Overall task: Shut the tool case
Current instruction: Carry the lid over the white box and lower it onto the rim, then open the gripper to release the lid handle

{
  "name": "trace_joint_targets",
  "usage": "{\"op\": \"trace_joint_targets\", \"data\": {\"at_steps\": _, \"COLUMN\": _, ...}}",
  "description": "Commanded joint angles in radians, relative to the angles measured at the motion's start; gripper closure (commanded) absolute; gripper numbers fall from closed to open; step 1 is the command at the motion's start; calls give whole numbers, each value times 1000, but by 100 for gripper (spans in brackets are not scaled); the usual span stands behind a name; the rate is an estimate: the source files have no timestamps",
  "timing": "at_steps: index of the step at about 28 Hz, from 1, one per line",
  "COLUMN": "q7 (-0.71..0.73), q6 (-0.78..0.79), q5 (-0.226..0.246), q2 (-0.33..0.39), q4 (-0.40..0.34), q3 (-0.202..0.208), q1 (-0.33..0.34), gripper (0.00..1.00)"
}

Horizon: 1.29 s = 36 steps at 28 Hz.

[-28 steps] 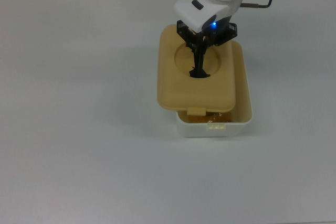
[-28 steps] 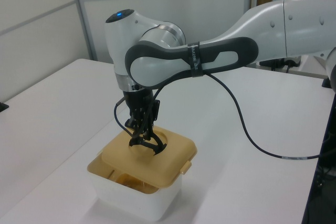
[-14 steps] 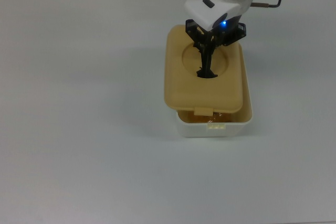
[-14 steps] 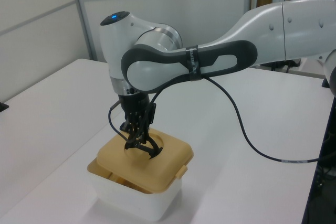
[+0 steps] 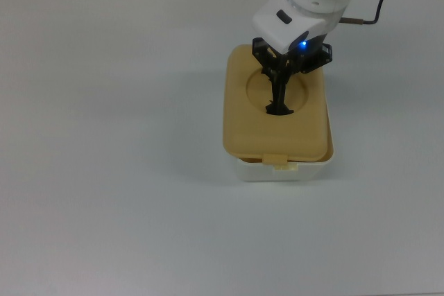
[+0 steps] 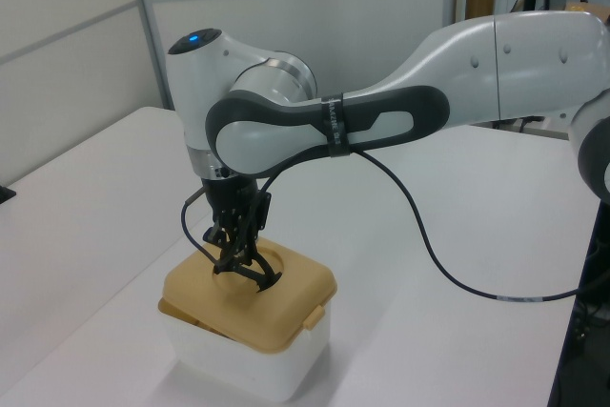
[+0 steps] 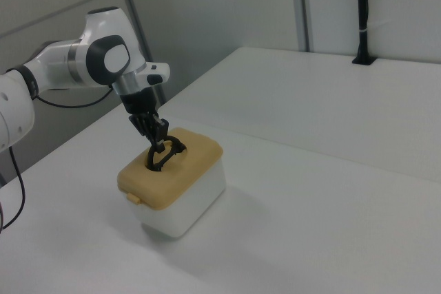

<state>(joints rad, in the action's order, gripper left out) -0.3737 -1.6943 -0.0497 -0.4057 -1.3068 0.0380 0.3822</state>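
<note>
Jaws grip the lid's (image 5: 276, 134) black handle (image 5: 279, 104).

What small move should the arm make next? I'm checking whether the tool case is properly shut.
Probably shift the lid slightly right in the top view, then press down. The tan lid now covers nearly all of the white tub, with the gripper on its black handle, but in the left view it seems slightly tilted, not seated.
</note>
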Motion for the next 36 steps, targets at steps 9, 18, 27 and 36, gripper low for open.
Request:
{"op": "trace_joint_targets", "data": {"at_steps": 9, "q7": -27, "q6": -12, "q5": -18, "q2": -33, "q4": 34, "q3": 5, "q1": 6, "gripper": 51}}
{"op": "trace_joint_targets", "data": {"at_steps": 18, "q7": -42, "q6": -5, "q5": -18, "q2": -33, "q4": 34, "q3": 7, "q1": 6, "gripper": 0}}
{"op": "trace_joint_targets", "data": {"at_steps": 27, "q7": 32, "q6": 50, "q5": -15, "q2": -15, "q4": 34, "q3": 3, "q1": 4, "gripper": 0}}
{"op": "trace_joint_targets", "data": {"at_steps": 36, "q7": 110, "q6": 117, "q5": -4, "q2": 53, "q4": 24, "q3": 0, "q1": -29, "gripper": 0}}
